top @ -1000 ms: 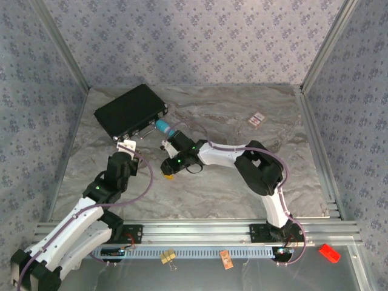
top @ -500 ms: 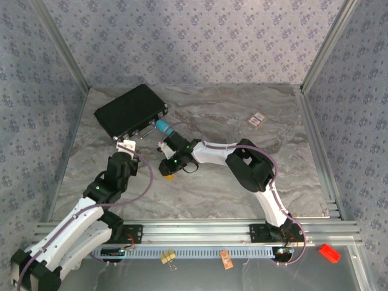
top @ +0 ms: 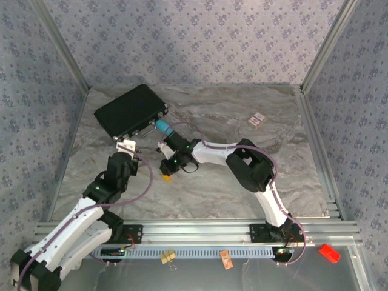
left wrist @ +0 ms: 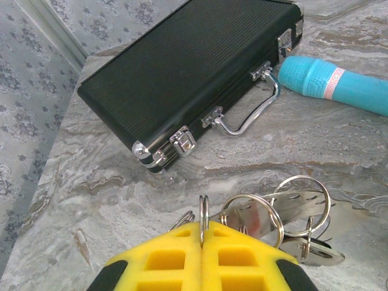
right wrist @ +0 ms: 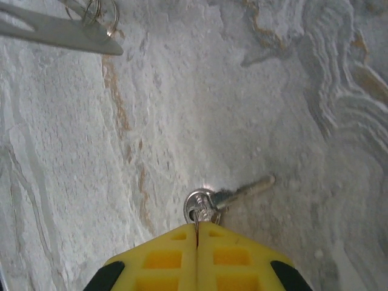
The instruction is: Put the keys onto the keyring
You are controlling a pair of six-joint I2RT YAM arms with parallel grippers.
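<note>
**Marble table** (top: 242, 182), seen whole from the top external camera.

**Black case** (top: 129, 110), set at the far left; its latches and handle are resolved in the left wrist view.

**Teal tool** (left wrist: 339, 85), laid just beside the case handle.

**Left gripper** (left wrist: 203, 225): the fingers are pressed together on a thin upright ring of the keyring (left wrist: 301, 180), whose other rings and flat metal tag hang in the air just ahead.

**Right gripper** (right wrist: 197, 229): the fingers are pressed together, tips touching the round head of a silver key (right wrist: 242, 189) lying flat on the marble; a grip cannot be confirmed. From above, the key is too small to be made out.
</note>
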